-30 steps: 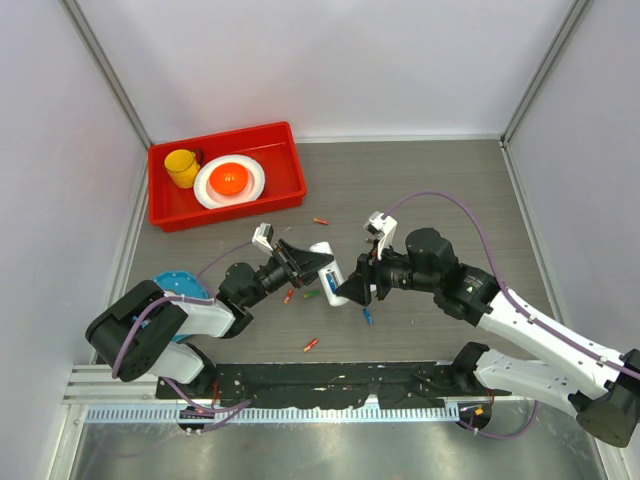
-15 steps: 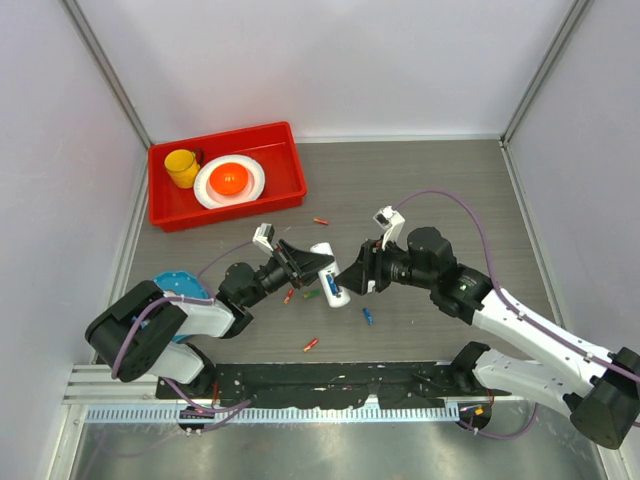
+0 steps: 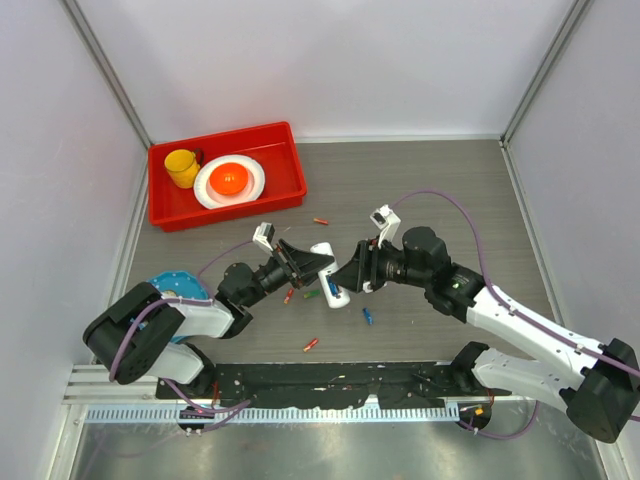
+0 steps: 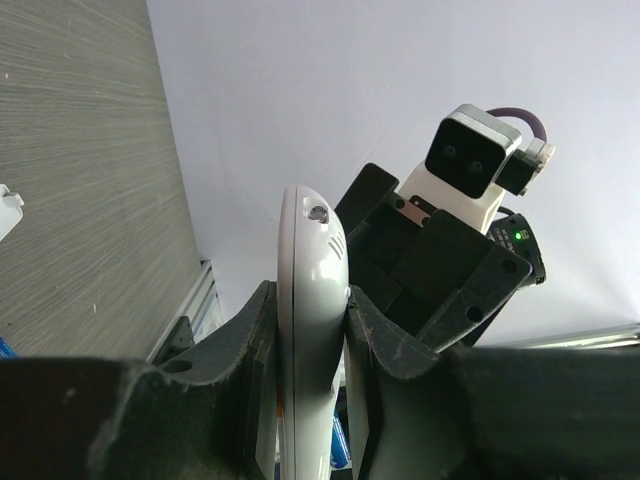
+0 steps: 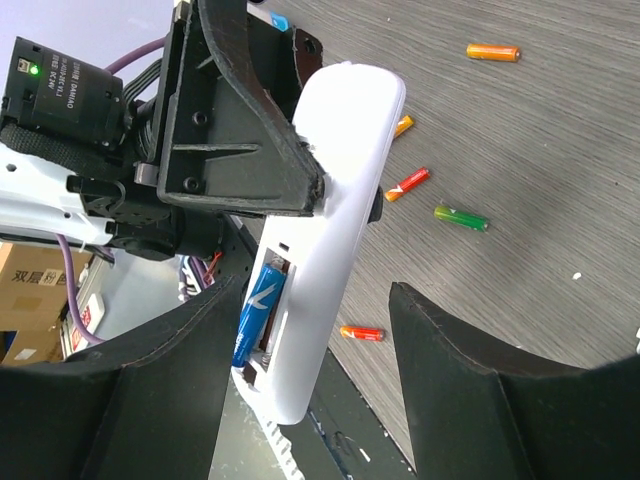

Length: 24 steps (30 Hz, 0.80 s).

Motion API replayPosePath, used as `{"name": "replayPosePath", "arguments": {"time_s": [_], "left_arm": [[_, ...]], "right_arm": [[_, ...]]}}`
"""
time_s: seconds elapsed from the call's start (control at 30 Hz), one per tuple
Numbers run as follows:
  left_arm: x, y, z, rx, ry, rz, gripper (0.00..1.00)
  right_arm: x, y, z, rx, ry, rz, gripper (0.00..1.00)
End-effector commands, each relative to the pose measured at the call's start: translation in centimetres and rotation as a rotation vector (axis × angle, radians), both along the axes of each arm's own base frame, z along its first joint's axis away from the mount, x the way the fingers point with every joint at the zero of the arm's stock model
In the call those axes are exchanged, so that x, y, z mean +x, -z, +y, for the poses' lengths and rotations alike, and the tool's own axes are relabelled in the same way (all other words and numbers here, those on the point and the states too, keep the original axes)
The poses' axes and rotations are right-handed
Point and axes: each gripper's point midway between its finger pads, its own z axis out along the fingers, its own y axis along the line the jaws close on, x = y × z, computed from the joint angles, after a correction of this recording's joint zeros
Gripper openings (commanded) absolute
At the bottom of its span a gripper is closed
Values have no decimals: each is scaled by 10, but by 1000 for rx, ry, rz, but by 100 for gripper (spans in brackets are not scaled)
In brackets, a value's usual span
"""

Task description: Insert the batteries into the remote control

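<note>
My left gripper (image 3: 305, 262) is shut on the white remote control (image 3: 329, 272) and holds it tilted above the table. In the left wrist view the remote (image 4: 312, 300) stands edge-on between the left gripper's (image 4: 312, 295) jaws. In the right wrist view the remote (image 5: 335, 230) shows its open slot with a blue battery (image 5: 257, 310) in it. My right gripper (image 5: 320, 380) is open, its fingers on either side of the remote's lower end, and shows in the top view (image 3: 350, 278) too. Loose batteries lie on the table: orange (image 3: 320, 220), red (image 3: 289, 295), green (image 3: 312, 294), blue (image 3: 368, 316), orange-red (image 3: 311, 345).
A red bin (image 3: 225, 137) at the back left holds a yellow cup (image 3: 182, 167) and a white plate (image 3: 245, 190) with an orange thing. A teal round object (image 3: 180, 283) lies by the left arm. A black rail (image 3: 330, 378) runs along the near edge.
My right gripper has moved slightly down and sideways, opening a little around the remote's lower end. The left gripper and the remote have stayed put.
</note>
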Motion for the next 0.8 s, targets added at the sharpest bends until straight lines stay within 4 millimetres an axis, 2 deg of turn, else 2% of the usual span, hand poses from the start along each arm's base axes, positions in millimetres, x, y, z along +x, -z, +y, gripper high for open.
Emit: {"name": "replayPosePath", "arguments": {"time_s": [0.0,0.47,0.63,0.77], "left_arm": [[-17,-74,11,-192,11,-252,0],[-19,-77,12,-198,13,-259,0],[-18,-73,12,-189,7,-251,0],[-17,-69,13,-181,0,-243,0]], "right_arm": [[4,-4,4,30,0,-10,66],[6,8,6,5,3,15,64],[6,-1,5,21,5,-1,65],[6,-16,4,52,3,-28,67]]}}
